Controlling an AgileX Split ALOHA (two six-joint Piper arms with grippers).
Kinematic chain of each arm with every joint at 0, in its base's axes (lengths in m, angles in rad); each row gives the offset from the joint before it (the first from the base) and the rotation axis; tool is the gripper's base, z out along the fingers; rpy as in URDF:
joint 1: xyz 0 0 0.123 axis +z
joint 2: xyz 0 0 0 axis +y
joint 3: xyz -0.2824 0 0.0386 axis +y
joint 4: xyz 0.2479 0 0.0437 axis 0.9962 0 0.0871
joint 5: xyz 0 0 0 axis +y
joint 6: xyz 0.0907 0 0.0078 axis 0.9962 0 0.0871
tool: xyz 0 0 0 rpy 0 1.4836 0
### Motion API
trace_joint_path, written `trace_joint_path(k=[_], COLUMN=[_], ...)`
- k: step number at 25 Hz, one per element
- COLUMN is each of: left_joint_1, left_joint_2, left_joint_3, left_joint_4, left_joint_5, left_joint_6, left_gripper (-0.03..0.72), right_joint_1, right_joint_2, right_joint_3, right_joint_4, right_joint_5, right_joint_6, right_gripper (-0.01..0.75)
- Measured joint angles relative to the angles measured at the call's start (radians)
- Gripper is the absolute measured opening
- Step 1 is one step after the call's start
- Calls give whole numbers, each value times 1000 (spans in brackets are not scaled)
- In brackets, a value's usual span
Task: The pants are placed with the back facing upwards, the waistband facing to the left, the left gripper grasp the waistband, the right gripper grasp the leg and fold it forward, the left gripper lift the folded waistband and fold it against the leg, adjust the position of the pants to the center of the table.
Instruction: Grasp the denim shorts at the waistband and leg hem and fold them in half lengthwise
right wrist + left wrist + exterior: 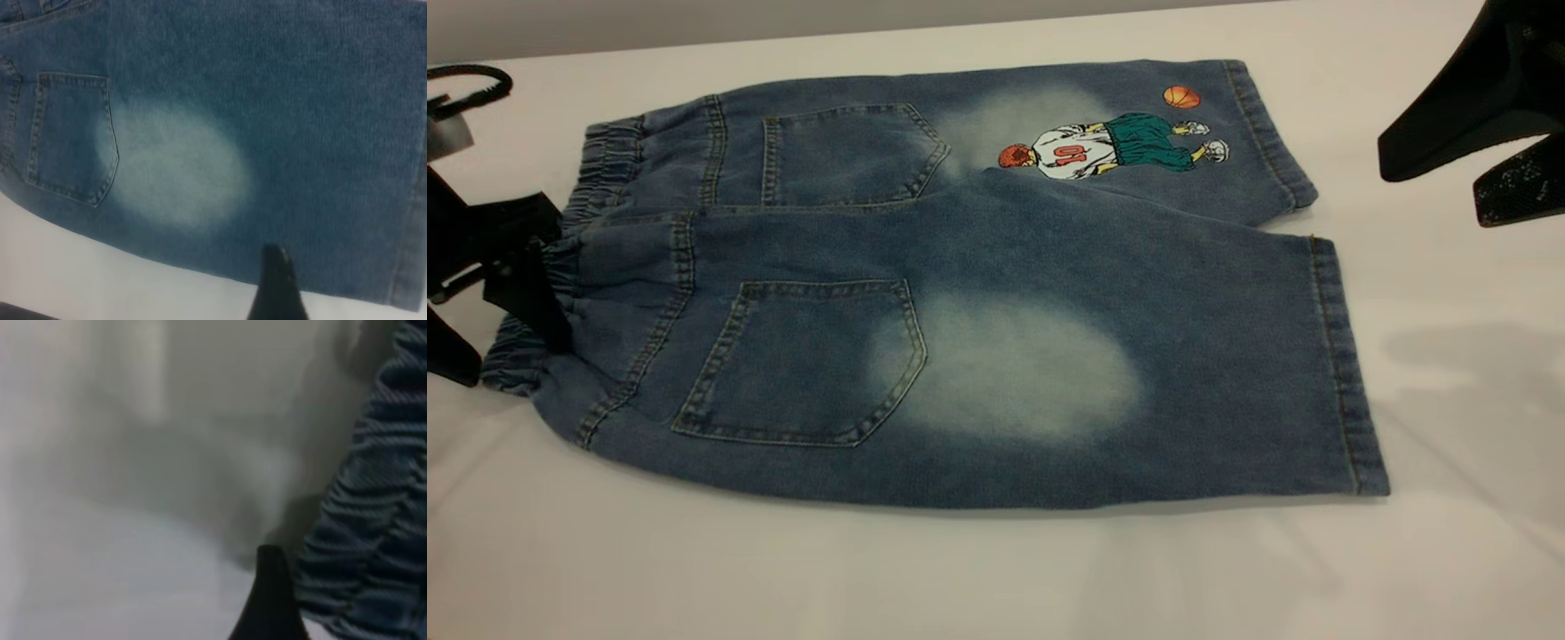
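Observation:
The pants (978, 267) lie flat on the white table (960, 578), back pockets up, waistband (609, 151) to the left. The plain leg (1005, 373) with the pale oval patch is nearest the front; the leg with the cartoon print (1112, 147) lies behind it. My left gripper (516, 364) is at the gathered waistband (373, 520), open, with one finger (270, 593) beside the elastic and fabric between the jaws. My right gripper (1432, 187) hovers open above the table past the hems. Its finger (277, 280) shows over the plain leg's (173, 173) edge.
Bare white tabletop surrounds the shorts, widest at the front and to the right of the hems (1343, 373). A black cable loop (471, 84) sits at the far left by the left arm. The table's back edge runs along the top.

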Motion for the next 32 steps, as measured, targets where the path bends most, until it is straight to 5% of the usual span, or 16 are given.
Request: trace_joint_path(k=[8,15,23,32], left_joint_1=[-11,-84,-201,-200], left_joint_2=[66,59,-46,-194], left_joint_3=[-4,0,4,2], left_joint_4=[3,-6,-1,0], left_joint_5=[-8,-51,-32,-11], left_joint_6=[0,16,16,17], left_gripper=[462,139,141,141], right_joint_1=[0,1,1,1], right_joint_2=[0,38,191,384], right_joint_3=[0,4,78,79], right_joint_4=[-1,15,88,333], right_joint_5=[3,95,60,-110], right_joint_6=[0,0,-30,-274], right_gripper=[426,426,426,426])
